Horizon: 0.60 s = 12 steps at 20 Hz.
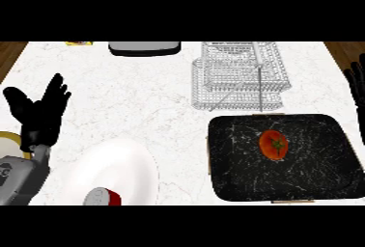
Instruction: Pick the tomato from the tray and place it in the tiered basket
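Observation:
A red tomato with a green stem lies near the middle of a black square tray at the lower right of the counter. Just behind the tray stands the white wire tiered basket. My left hand is at the far left edge, open, fingers up, resting well away from the tray. My right hand shows only as straight dark fingers at the right edge, beside the basket and above the tray's far corner.
A white plate holding a red-and-grey can sits at the lower left. A grey-and-black appliance stands at the back edge, with a small yellow item left of it. A yellow-rimmed object peeks in at far left.

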Each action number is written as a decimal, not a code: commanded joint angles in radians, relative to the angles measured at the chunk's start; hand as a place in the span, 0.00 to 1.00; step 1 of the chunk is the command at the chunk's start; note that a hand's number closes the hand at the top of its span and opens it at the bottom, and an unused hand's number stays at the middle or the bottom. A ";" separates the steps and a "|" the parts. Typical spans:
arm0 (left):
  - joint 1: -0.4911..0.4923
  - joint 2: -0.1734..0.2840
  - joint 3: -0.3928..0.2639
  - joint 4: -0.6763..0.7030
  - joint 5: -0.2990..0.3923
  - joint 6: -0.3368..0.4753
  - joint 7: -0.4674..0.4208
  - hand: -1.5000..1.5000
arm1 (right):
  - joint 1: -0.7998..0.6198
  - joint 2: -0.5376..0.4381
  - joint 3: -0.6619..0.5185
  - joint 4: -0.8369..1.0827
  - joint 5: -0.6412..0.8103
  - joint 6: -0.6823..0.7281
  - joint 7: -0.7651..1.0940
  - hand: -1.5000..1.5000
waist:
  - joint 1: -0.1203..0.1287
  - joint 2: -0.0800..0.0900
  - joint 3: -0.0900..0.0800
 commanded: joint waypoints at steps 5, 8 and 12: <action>-0.060 -0.060 -0.085 -0.077 -0.090 -0.016 -0.128 0.50 | -0.143 0.085 -0.008 0.016 -0.407 0.411 -0.121 1.00 | 0.069 0.026 0.012; -0.020 -0.109 -0.150 -0.129 -0.125 -0.015 -0.181 0.50 | -0.124 -0.034 -0.101 0.221 -0.377 0.501 -0.143 1.00 | 0.072 0.035 0.005; -0.055 -0.127 -0.161 -0.102 -0.127 -0.015 -0.172 0.50 | -0.090 0.105 0.073 0.190 -0.701 0.795 0.003 0.00 | 0.078 0.045 0.012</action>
